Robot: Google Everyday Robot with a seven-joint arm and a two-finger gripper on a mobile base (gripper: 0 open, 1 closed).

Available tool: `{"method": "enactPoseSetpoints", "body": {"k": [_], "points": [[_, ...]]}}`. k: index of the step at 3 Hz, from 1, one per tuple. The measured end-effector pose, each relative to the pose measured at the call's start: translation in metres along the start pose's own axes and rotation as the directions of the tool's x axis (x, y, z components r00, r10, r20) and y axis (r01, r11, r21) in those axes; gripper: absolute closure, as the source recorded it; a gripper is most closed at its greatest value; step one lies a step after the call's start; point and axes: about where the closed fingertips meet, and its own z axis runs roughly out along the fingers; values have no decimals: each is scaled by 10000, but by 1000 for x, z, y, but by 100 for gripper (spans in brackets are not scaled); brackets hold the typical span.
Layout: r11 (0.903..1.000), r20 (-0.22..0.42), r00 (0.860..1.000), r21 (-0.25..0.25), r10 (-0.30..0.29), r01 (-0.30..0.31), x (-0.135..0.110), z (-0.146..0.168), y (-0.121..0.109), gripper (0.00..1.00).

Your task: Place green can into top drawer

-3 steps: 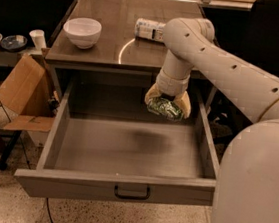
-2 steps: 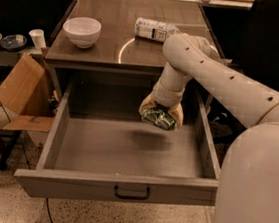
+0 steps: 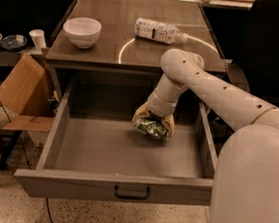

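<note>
Gripper point(image 3: 153, 125) sits just right of frame centre, down inside the open top drawer point(image 3: 70, 186), its tan fingers point(image 3: 140, 116) opening around the green can point(image 3: 149, 130), releasing it from above. Counts: one gripper, one green can, one drawer, one white bowl point(image 3: 81, 31), one clear bottle point(image 3: 158, 30), one cardboard box point(image 3: 23, 90), one white cup point(image 3: 37, 38). The drawer is pulled fully out toward the lower edge of the frame, with a dark bar handle point(image 3: 132, 192) centred on its front panel. The can sits in the rear right part of the drawer, near the back wall and clear of the right side wall point(image 3: 202, 141). Open grey floor spreads to the left and toward the front panel. Cannot tell whether the can touches the drawer floor. The can lies on its side between the fingers, directly beneath the wrist. The arm point(image 3: 217, 89) comes in from the lower right and crosses over the drawer's right wall. On the tabletop point(image 3: 111, 50) above, the bowl is at upper left, and the bottle lies on its side at upper centre, the two well apart. The box and cup stand at the left of the frame, outside the drawer.
</note>
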Motion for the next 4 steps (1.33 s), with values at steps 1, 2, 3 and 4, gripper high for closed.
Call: {"method": "enactPoseSetpoints", "body": {"k": [1,2,3,4], "points": [[9999,215,9997,72,-94,92,-1,8,0,34],[9999,216,9997,72,-94,93,-1,8,0,11],[9998,98,9999,-163,-110,112,1,5,1,0],[9998,98,9999,-163,-111,112,1,5,1,0]]}}
